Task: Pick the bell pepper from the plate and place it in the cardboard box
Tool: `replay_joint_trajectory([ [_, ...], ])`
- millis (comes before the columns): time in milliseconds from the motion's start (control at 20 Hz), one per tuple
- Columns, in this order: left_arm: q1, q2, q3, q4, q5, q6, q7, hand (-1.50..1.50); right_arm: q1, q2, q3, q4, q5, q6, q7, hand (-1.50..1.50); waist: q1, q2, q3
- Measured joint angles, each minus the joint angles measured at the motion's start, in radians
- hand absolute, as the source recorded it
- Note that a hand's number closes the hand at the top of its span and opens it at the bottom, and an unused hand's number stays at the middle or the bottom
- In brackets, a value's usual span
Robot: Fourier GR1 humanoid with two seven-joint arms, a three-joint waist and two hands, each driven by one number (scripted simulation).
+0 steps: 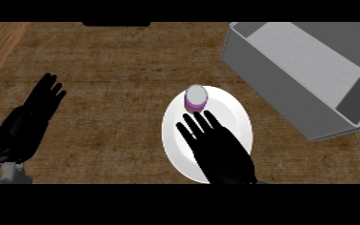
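Right hand (221, 150) over plate (239, 117), fingers straight, holding nothing.
Purple object (195, 99) at plate's far rim; grey box (281, 83) by counter's right edge; left hand (32, 117) open, left edge.

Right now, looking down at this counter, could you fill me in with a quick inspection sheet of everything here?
Surface: brown wood-grain counter.
Job's things: white plate holding a small purple item with a grey top, not obviously a bell pepper; grey open box to the plate's right, apart from it.
Clutter: nothing seen.
Hands: right hand open above the plate, fingertips just short of the purple item; left hand open, resting at the left edge.
Cables: nothing seen.
Surroundings: dark object at the far edge, unclear.
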Motion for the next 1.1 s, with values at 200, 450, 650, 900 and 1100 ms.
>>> replay_joint_trajectory([
  [200, -0.008, -0.005, 0.021, 0.011, -0.004, -0.019, 0.005, 0.00, -0.004, 0.022, -0.003, 0.050, 0.041, -0.018, -0.011, -1.50, 0.001, 0.000, 0.000],
  [450, -0.028, -0.023, 0.032, 0.032, -0.020, -0.032, 0.006, 0.00, -0.020, 0.047, -0.024, 0.095, 0.076, -0.005, -0.032, -1.50, 0.000, 0.000, 0.000],
  [650, -0.016, -0.031, 0.046, 0.026, -0.026, -0.048, 0.005, 0.00, 0.011, 0.034, -0.013, 0.117, 0.108, -0.033, -0.060, -1.50, 0.000, 0.000, 0.000],
  [900, -0.008, -0.049, 0.054, 0.025, -0.041, -0.057, -0.005, 0.00, 0.005, 0.044, -0.032, 0.188, 0.141, -0.057, -0.095, -1.50, 0.001, 0.000, 0.000],
  [1100, -0.013, -0.063, 0.059, 0.036, -0.058, -0.062, -0.010, 0.00, -0.004, 0.045, -0.062, 0.236, 0.161, -0.075, -0.136, -1.50, 0.000, 0.001, 0.000],
])
